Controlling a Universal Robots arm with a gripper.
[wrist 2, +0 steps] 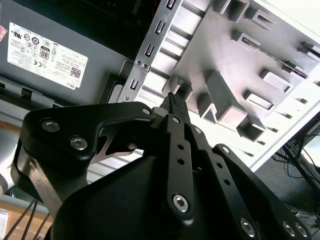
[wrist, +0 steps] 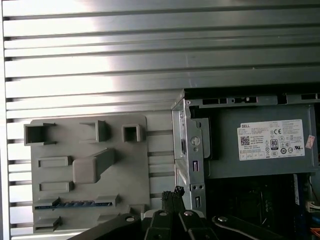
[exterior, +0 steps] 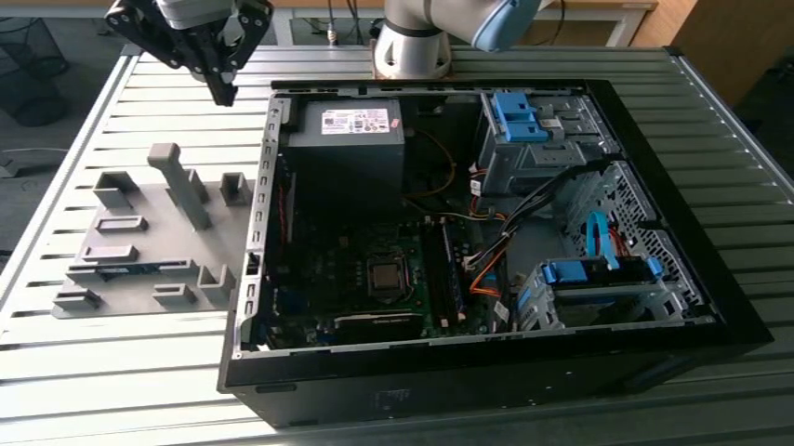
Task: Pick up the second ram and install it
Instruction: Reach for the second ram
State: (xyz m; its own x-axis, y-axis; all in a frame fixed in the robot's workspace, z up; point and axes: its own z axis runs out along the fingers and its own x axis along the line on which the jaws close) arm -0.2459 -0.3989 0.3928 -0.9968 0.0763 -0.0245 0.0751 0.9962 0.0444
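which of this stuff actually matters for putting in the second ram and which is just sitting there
Part of the job: second ram, lying in the grey holder tray; end effector, shut and empty, beside the case; motherboard inside the case.

Just lying about: power supply; blue drive brackets; orange cables.

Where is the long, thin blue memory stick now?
The flat blue memory stick lies in the grey plastic holder plate, on the exterior view's left of the open black computer case.
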